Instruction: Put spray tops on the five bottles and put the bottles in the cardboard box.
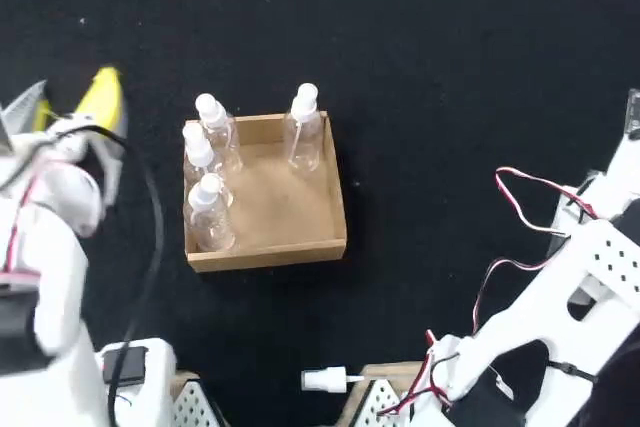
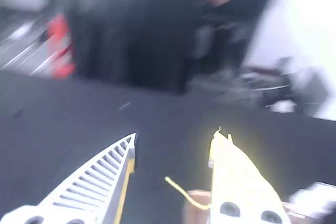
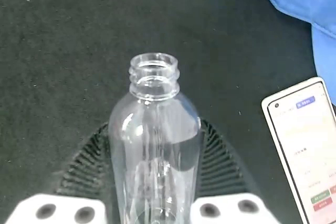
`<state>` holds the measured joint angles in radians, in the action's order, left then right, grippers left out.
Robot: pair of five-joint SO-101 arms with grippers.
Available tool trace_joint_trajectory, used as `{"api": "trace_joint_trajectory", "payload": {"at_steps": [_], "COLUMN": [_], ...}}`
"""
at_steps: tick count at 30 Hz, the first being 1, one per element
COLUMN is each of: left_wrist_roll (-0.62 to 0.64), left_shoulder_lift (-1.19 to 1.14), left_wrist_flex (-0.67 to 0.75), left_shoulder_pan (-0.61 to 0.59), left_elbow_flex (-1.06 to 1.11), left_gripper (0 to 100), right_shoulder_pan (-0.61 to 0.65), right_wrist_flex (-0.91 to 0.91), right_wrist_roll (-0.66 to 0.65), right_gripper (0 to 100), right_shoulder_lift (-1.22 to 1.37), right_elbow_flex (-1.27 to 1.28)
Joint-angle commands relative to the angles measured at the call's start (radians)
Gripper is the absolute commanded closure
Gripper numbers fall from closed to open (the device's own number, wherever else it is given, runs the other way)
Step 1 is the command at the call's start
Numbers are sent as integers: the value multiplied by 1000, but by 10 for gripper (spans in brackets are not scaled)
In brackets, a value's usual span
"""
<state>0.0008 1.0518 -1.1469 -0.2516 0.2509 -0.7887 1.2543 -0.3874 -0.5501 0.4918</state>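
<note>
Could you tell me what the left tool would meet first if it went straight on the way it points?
The way looks free: the open left tool points across the black table toward its far edge; depth is unclear.

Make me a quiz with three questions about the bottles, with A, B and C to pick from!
1. How many clear plastic bottles with white spray tops stand in the brown cardboard box?
A two
B four
C six

2. Where is the loose white spray top?
A on the black table, outside the box
B inside the box
C on a bottle

3. The clear bottle in the right gripper has:
A a white top
B an open neck
C a blue lid

Answers: B, four topped bottles stand inside; A, it lies on the table; B, its threaded neck is bare.
</note>
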Motion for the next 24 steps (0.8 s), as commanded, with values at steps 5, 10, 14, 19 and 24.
{"api": "trace_joint_trajectory", "payload": {"at_steps": [5, 10, 14, 19, 24], "left_wrist_roll": [-81, -114, -144, -227, -239], "left_shoulder_lift": [5, 15, 14, 15, 15], "left_wrist_flex": [-180, -227, -285, -290, -173], "left_shoulder_pan": [550, 794, 1010, 1201, 1268], "left_elbow_flex": [-157, 22, 140, 377, 564], "left_gripper": [787, 787, 787, 787, 787], "right_shoulder_pan": [-147, -204, -229, -241, -242], "right_wrist_flex": [-94, -160, -213, -242, -239], "right_wrist_roll": [0, -2, -2, -43, -46], "right_gripper": [988, 987, 987, 987, 987], "right_shoulder_lift": [31, 110, 196, 297, 369], "right_elbow_flex": [-4, -4, -8, -13, -56]}}
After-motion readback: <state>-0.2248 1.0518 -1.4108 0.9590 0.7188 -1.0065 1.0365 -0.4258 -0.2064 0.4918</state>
